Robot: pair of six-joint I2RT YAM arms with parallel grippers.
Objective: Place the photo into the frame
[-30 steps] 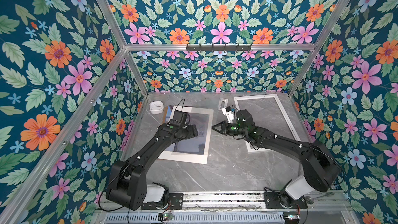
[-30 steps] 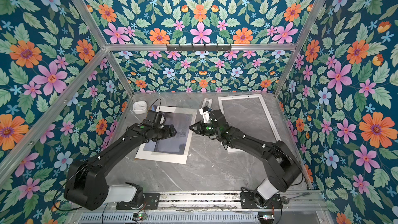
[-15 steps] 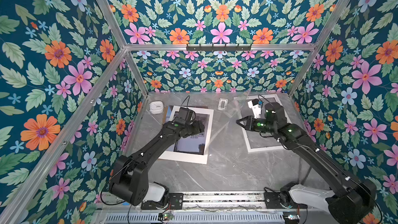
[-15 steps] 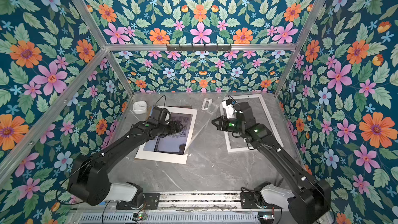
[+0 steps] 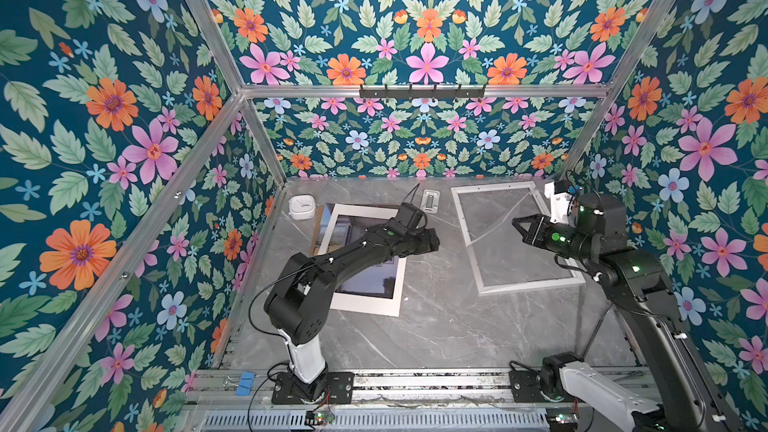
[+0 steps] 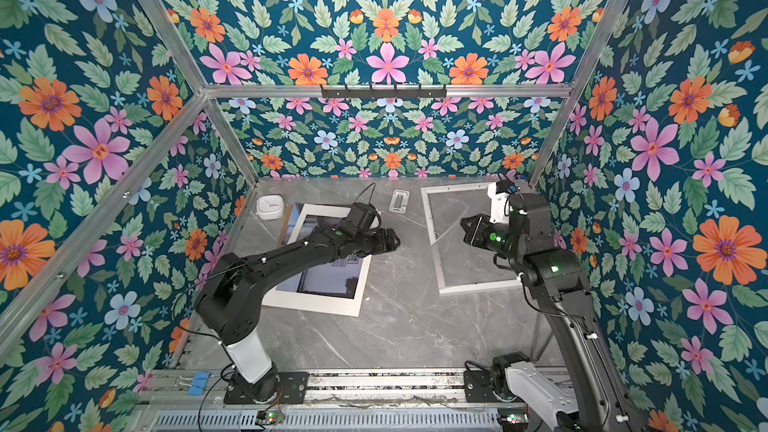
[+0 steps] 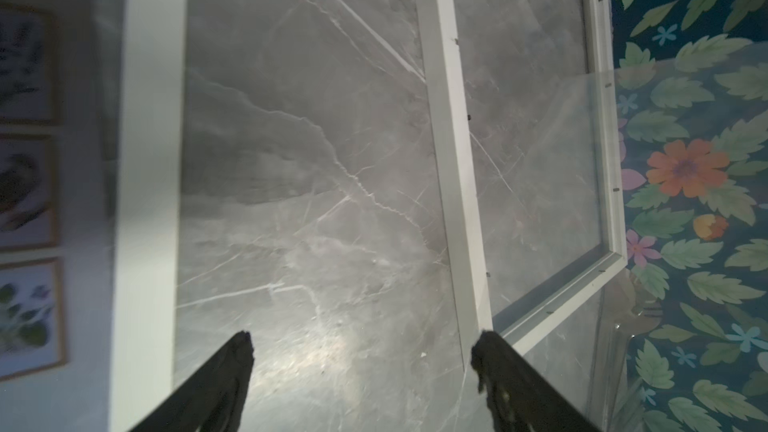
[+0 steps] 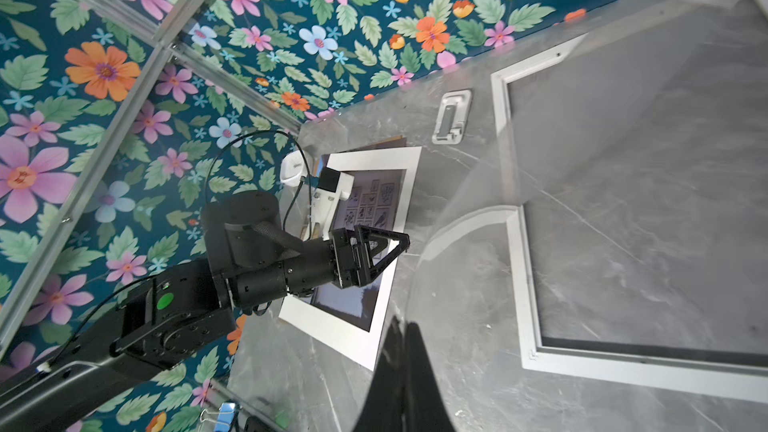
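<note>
The photo (image 5: 368, 282) is glossy paper, the frame (image 5: 532, 285) smooth white, the clear sheet (image 8: 457, 201) shiny plastic, the table (image 5: 436, 326) polished grey marble-look.

The right gripper (image 8: 401, 359), jaws together, pinches the edge of a clear sheet (image 8: 478, 184) that bows up over the white frame (image 8: 521, 284), which lies flat on the grey marble table (image 8: 311, 388). Beyond, the left gripper (image 8: 390, 251), jaws apart, hangs over the edge of the white mat (image 8: 345, 326) that borders the photo (image 8: 374, 201), near a small metal plate (image 8: 453, 118)
</note>
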